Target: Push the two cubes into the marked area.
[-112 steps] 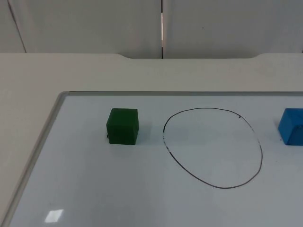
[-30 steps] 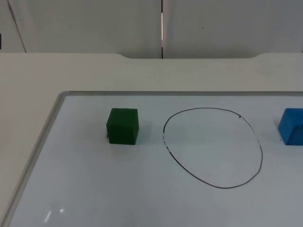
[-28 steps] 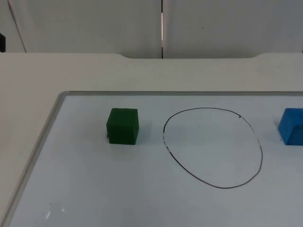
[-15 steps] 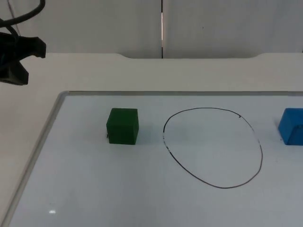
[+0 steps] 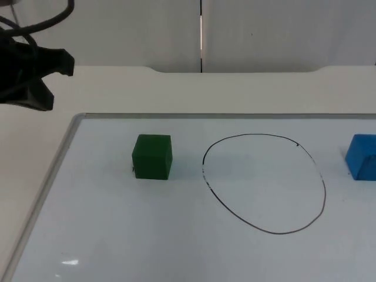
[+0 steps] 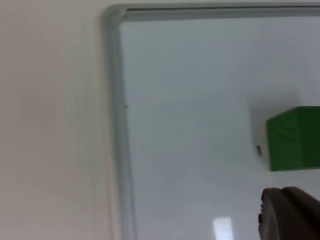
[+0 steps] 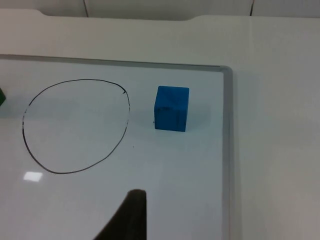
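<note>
Hovering beyond the whiteboard's [image 5: 64, 153] corner, left hand [image 5: 35, 73] — grip cannot be told — green cube [image 5: 153, 156] outside the drawn ring [image 5: 264, 183].

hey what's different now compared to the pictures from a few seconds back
The left gripper has come into the top view from the upper left corner, moving toward the whiteboard; it was absent before. Nothing has been grasped or pushed. The green cube stays left of the drawn circle and the blue cube stays right of it, both outside the line.
</note>
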Motion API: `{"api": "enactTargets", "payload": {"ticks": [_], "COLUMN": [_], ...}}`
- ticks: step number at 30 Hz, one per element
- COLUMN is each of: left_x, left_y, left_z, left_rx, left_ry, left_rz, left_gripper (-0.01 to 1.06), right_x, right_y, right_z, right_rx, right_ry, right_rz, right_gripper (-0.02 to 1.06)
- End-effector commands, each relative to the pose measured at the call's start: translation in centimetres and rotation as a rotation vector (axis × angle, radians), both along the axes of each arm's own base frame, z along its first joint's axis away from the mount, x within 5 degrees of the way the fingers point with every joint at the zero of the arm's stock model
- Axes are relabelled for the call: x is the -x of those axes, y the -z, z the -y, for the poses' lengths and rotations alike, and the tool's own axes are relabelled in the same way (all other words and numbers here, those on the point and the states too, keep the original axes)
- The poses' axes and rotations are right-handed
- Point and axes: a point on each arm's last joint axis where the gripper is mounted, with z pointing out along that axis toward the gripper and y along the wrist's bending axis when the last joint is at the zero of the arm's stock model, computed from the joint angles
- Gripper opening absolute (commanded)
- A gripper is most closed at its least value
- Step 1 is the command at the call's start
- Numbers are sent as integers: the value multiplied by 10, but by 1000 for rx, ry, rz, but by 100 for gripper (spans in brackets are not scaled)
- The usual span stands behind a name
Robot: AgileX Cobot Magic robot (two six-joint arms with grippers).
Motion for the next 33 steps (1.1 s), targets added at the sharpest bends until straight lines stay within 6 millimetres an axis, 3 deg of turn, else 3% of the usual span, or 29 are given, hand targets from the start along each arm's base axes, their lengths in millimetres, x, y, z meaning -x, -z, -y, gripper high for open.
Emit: {"api": "enactTargets", "payload": {"ticks": [1,5,20,33], "left_x": [-1,-7,-65,-77], "left_y": [0,12,54,80], "left_z": [14,34,52,52], "left_rx": [7,0,-1,-29], "left_ry": [30,75,68,62], "left_rz": [19,16,-53,-72], "left_gripper": [0,0,0,0], "right_x": [0,0,0,0], "right_y": [-1,-1,-1,-1], "right_z": [0,0,0,0], "right_rx": [6,6,6,6], "right_ry": [3,3,3,3], "right_rz": [9,9,9,9], "right_gripper": [105,105,105,105]}}
